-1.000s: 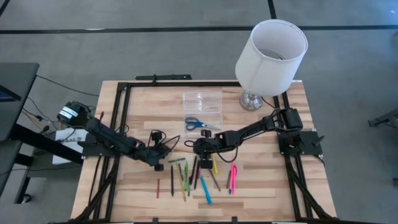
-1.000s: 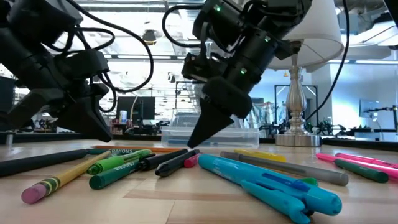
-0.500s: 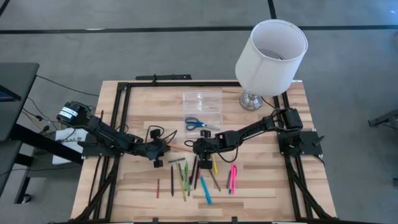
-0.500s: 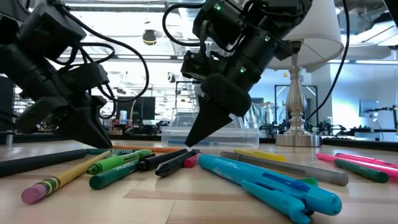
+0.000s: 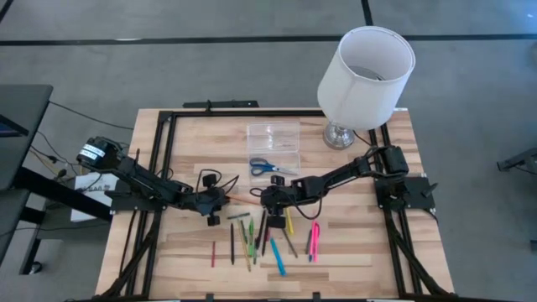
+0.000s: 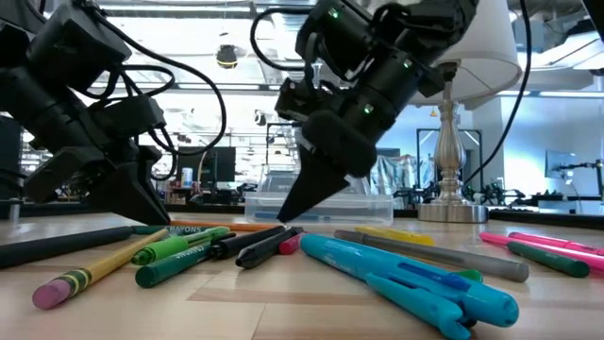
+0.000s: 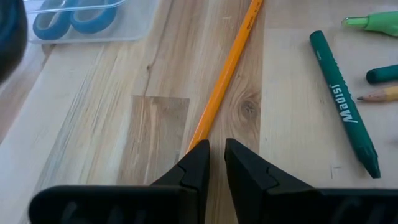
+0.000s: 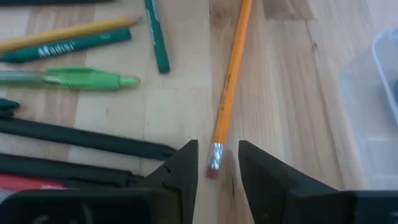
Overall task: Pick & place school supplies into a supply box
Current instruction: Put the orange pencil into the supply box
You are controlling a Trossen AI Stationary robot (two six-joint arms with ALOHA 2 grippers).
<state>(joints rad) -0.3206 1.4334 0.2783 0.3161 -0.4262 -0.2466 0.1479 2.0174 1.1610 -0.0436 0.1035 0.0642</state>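
Note:
An orange pencil (image 7: 227, 65) lies flat on the wooden table (image 5: 185, 151) between my two grippers. My left gripper (image 7: 216, 155) stands low at its plain end, fingers a narrow gap apart, with nothing between them. My right gripper (image 8: 217, 155) is open, with one finger on each side of the pencil's eraser end (image 8: 212, 163) and a gap showing on both sides. The clear supply box (image 5: 273, 137) sits toward the far edge. The blue-handled scissors (image 5: 270, 167) lie in its near part. Other pens and pencils (image 5: 256, 236) lie toward the near edge. My left gripper comes slanting down from the table's left. The orange pencil's plain end (image 7: 198, 134) runs up to one fingertip (image 7: 198, 163) and lies outside the gap. Whether the two touch, I cannot tell.
A white-shaded lamp (image 5: 365, 75) stands at the far right corner. Two pink markers (image 5: 314, 239) lie near the right side. Green crayons (image 7: 345, 99) and black pens (image 8: 81, 140) lie close to the fingers. Black rails (image 5: 159, 159) frame the table.
My left gripper has moved a little toward the table's far edge and down, closer to the orange pencil, then kept still. The pencil and the other supplies lie where they were.

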